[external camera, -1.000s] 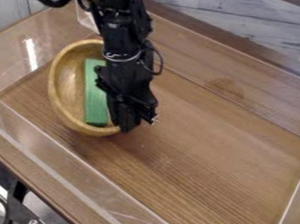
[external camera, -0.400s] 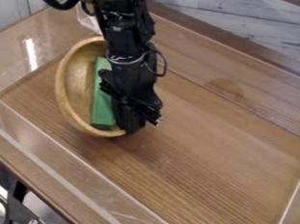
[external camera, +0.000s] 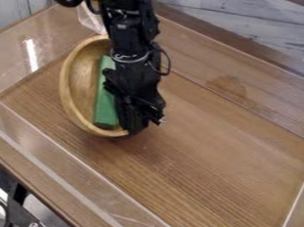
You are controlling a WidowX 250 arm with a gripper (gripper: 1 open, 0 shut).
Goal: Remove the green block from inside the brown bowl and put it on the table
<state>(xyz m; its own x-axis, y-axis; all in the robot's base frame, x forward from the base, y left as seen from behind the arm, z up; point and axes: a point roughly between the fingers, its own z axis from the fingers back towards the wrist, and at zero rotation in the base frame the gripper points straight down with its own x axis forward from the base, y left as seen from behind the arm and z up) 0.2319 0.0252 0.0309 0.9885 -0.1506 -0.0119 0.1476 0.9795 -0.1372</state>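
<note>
Brown wood-grain desk [external camera: 231, 141] open right of and in front of the tilted round light-brown wooden bowl [external camera: 76, 86]; low clear acrylic walls [external camera: 58, 182] fence the edges; black arm and pincer [external camera: 138, 124] block the bowl's right rim.

A brown wood-grain counter [external camera: 231, 141] fills most of the view, its grain running from about ten o'clock toward four o'clock. Low clear acrylic walls [external camera: 72, 174] edge it along the near side and the far side. Glare lightens the surface toward ten o'clock. The brown bowl [external camera: 78, 86] is the only thing resting on it, at about nine o'clock from the middle, tipped up on its edge so its hollow faces three o'clock, its lower rim touching the wood.
</note>
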